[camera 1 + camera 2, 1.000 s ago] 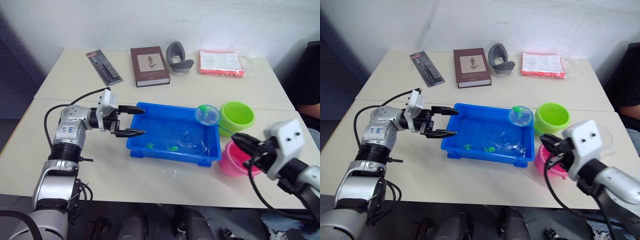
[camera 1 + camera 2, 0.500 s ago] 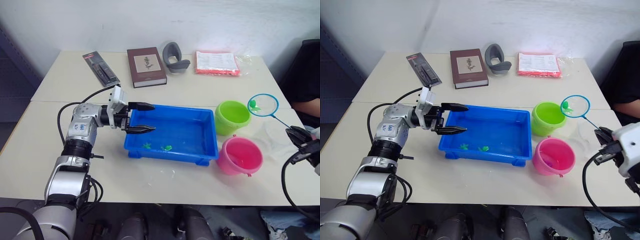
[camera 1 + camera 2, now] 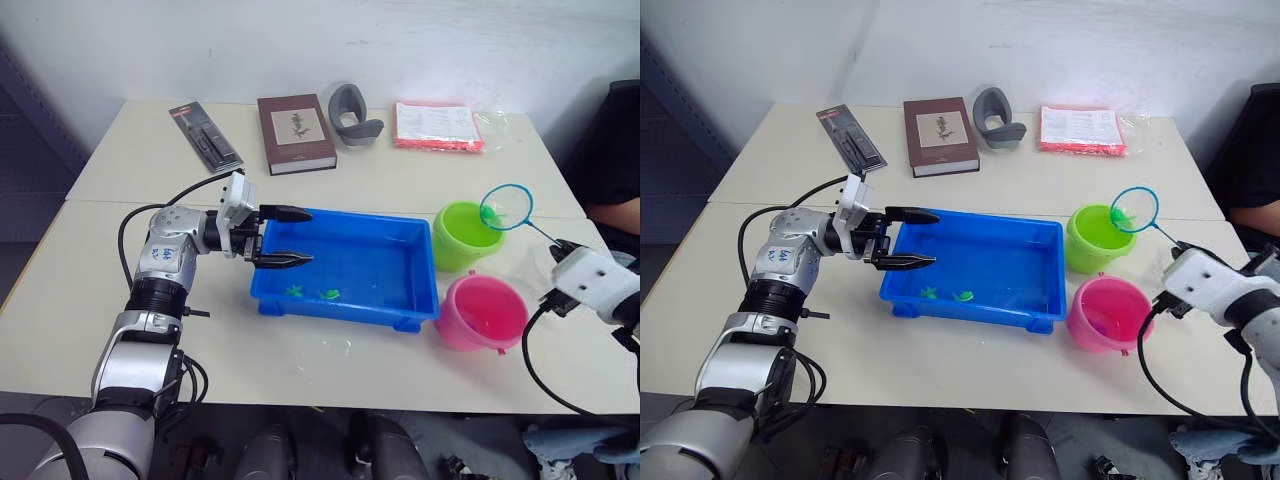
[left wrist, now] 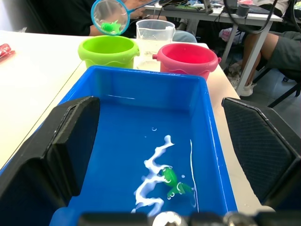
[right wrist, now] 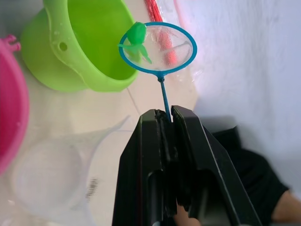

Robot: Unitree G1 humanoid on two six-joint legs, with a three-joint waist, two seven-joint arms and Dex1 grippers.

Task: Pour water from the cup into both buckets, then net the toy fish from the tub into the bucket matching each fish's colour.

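Inventory, operator, running from your left to your right across the table.

Back edge, left: you had a black blister pack (image 3: 207, 135), then a brown book (image 3: 296, 133), a grey curved holder (image 3: 355, 102) and a red-printed packet in clear wrap (image 3: 439, 125).

Left gripper (image 3: 289, 237): you held it at the left end wall of the blue tub (image 3: 409, 281), its two black fingers spread wide, one over the far corner and one over the water, gripping nothing.

Tub: it stood at the middle of the near table with shallow water in it. Two green toy fish (image 3: 311, 293) lay close together near its front wall; the left wrist view caught one of them (image 4: 173, 181) among the ripples.

Green bucket (image 3: 467, 235): it stood just beyond the tub's right end, with the pink bucket (image 3: 483, 312) in front of it, nearer you.

Net (image 3: 506, 207): you held its hoop in the air beside the green bucket's right rim, a green fish (image 5: 136, 38) lying in the mesh at the bucket side.

Clear cup (image 4: 154, 37): it stood right of the two buckets, close beside both.

Right gripper (image 5: 167, 114): its fingers were pressed together on the net's thin handle, well right of the pink bucket.
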